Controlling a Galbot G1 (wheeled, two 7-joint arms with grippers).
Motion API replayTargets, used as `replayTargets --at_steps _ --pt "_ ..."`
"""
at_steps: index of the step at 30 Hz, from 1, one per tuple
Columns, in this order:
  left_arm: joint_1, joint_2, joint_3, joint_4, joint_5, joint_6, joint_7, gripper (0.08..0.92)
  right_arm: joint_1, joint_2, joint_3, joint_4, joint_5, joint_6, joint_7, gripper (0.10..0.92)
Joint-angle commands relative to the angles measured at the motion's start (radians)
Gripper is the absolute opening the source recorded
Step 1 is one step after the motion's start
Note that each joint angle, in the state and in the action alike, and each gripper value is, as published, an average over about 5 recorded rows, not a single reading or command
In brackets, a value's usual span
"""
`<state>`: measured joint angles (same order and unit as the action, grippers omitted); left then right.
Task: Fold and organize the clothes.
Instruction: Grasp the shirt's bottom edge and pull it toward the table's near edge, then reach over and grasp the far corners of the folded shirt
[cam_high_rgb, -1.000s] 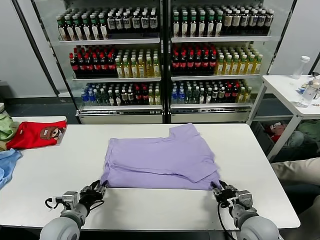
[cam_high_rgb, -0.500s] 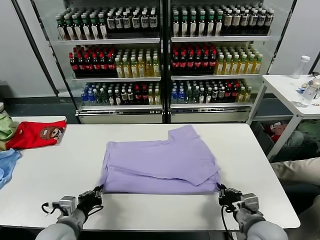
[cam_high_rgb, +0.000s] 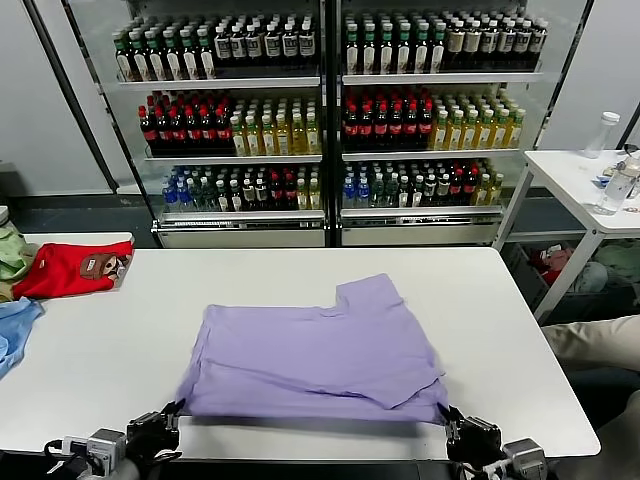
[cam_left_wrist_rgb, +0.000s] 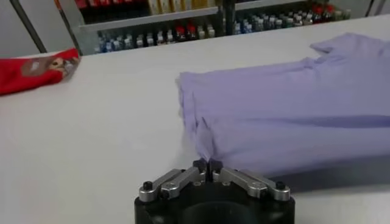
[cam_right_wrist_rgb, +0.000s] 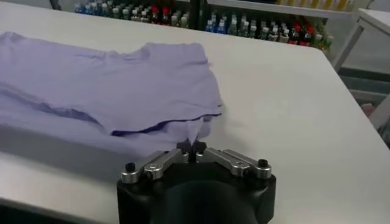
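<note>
The lavender T-shirt (cam_high_rgb: 315, 350) lies folded in the middle of the white table (cam_high_rgb: 520, 330), plain side up, one sleeve pointing to the far side. Its near edge is raised off the table. My left gripper (cam_high_rgb: 172, 413) is shut on the shirt's near left corner (cam_left_wrist_rgb: 204, 152) at the table's front edge. My right gripper (cam_high_rgb: 449, 415) is shut on the near right corner (cam_right_wrist_rgb: 196, 133). In both wrist views the jaws pinch a thin tuft of lavender cloth, and the shirt (cam_left_wrist_rgb: 292, 122) (cam_right_wrist_rgb: 103, 91) stretches away from them.
A red garment (cam_high_rgb: 70, 268) with a brown patch, a light blue cloth (cam_high_rgb: 14, 330) and something green lie at the table's left end. A drinks cooler (cam_high_rgb: 330, 120) stands behind the table. A small white side table (cam_high_rgb: 580, 175) with bottles is at right.
Both grippers have drawn back toward the table's front edge, pulling the shirt's near edge with them and lifting it. The whole shirt has slid nearer to me.
</note>
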<state>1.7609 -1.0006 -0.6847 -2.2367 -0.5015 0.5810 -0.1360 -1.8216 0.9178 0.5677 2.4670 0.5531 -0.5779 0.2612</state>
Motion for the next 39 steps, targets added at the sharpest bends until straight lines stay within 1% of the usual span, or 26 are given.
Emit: replayTargets --at_steps 1,3,4,5,10,13,16,19,21,23,25,28,32,39 --pt "-0.013 0.036 -0.113 -0.089 -0.001 -0.006 0.011 0.206 0.05 -0.015 0.065 0.098 0.057 0.0 0.003 0.351" --pt "-0.082 0.046 -0.093 -0.072 -0.007 -0.017 0.002 0.266 0.172 -0.022 0.058 0.066 0.106 -0.001 0.009 0.411" --pt "-0.13 0.051 -0.073 -0.05 -0.014 -0.02 0.0 0.283 0.267 -0.02 0.034 0.023 0.128 -0.002 0.015 0.437" --pt "-0.176 0.053 -0.051 -0.019 -0.022 -0.02 0.001 0.318 0.359 -0.015 0.0 -0.028 0.142 -0.002 0.022 0.471" --pt "-0.463 0.059 0.09 0.205 -0.042 -0.011 0.057 0.465 0.829 0.069 -0.275 -0.412 0.142 -0.004 0.04 0.601" --pt "-0.589 0.06 0.149 0.323 -0.041 -0.012 0.101 0.552 1.021 0.141 -0.382 -0.618 0.123 -0.003 0.033 0.688" --pt "-0.678 0.057 0.201 0.427 -0.033 -0.027 0.136 0.638 1.135 0.21 -0.437 -0.787 0.114 -0.003 0.029 0.767" --pt "-0.763 0.05 0.26 0.538 -0.004 -0.046 0.171 0.725 1.227 0.268 -0.47 -0.93 0.098 -0.002 0.024 0.812" --pt "-0.821 0.046 0.292 0.613 0.011 -0.052 0.193 0.777 1.276 0.304 -0.483 -1.009 0.079 -0.002 0.02 0.819" --pt "-0.87 0.041 0.318 0.69 0.017 -0.055 0.214 0.808 1.312 0.337 -0.492 -1.079 0.055 -0.002 0.015 0.822" --pt "-0.905 0.035 0.335 0.751 0.028 -0.055 0.237 0.818 1.334 0.373 -0.495 -1.142 0.025 -0.001 0.009 0.823" --pt "-0.928 0.026 0.344 0.801 0.045 -0.058 0.276 0.822 1.35 0.427 -0.489 -1.222 -0.022 0.0 -0.004 0.823" --pt "-0.941 0.022 0.337 0.835 0.049 -0.047 0.31 0.823 1.354 0.479 -0.482 -1.292 -0.071 0.0 -0.011 0.823" --pt "-0.92 0.026 0.315 0.831 0.049 -0.024 0.361 0.823 1.326 0.492 -0.49 -1.303 -0.09 0.0 0.0 0.823"
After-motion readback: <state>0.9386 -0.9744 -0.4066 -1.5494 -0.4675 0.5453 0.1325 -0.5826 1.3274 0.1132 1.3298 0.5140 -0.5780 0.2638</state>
